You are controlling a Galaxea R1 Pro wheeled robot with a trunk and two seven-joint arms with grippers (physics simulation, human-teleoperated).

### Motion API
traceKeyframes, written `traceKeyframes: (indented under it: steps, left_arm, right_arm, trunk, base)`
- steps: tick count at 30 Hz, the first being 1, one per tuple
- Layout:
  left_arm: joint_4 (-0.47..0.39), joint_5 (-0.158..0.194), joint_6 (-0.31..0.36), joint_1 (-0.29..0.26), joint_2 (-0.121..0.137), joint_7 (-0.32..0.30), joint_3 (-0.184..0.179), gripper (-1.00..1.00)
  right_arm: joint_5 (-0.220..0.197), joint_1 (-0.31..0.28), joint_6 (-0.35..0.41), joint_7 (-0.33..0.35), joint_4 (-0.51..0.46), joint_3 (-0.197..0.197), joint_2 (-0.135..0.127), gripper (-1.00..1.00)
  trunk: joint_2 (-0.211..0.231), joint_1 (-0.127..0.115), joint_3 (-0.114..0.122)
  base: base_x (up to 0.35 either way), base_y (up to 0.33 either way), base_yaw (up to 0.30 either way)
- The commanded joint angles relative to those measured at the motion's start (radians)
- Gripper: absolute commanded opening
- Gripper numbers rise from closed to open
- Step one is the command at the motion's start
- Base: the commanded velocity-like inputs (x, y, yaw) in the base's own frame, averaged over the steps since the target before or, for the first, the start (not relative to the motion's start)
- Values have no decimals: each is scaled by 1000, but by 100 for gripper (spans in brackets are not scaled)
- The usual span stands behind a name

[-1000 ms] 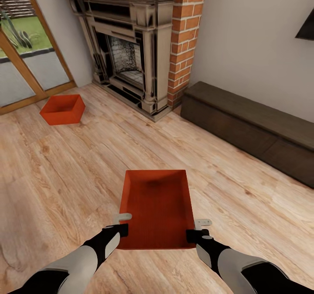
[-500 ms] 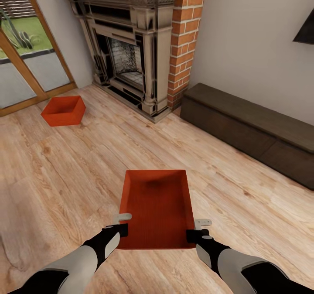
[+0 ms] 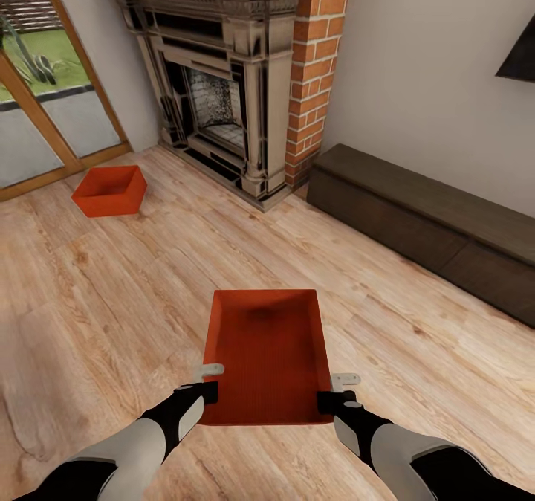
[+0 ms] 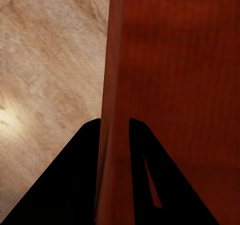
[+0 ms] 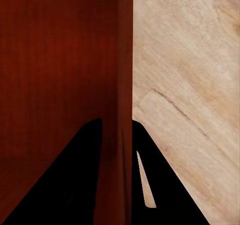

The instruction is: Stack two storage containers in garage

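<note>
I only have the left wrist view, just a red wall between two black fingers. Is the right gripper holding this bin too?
Observer: Yes. The right gripper is shut on the opposite side wall of the held container.
Operator: Where is the other bin?
Observer: The second container sits on the wood floor ahead to the left, near the glass door.
Operator: What else is ahead?
Observer: A brick fireplace, with a long dark cabinet to its right.
</note>
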Motion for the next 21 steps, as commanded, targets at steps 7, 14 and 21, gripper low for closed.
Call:
traceKeyframes:
  steps: [7,14,21]
  left_arm:
    - [-1,-3,7,0,1,41,-1,-100]
    - [-1,-3,7,0,1,41,-1,-100]
    - [-1,-2,7,0,1,41,-1,-100]
  right_arm:
    - [-18,-1,-8,-12,2,-3,-4,-100]
    - [-18,-2,-7,-12,2,-3,-4,-100]
    - [-17,-1,-9,-11,2,-2,-4,-100]
  trunk:
    - [49,-27,21]
    - [98,-54,43]
    - [147,-81,65]
  base:
    - [0,0,0]
    - [0,0,0]
    - [0,0,0]
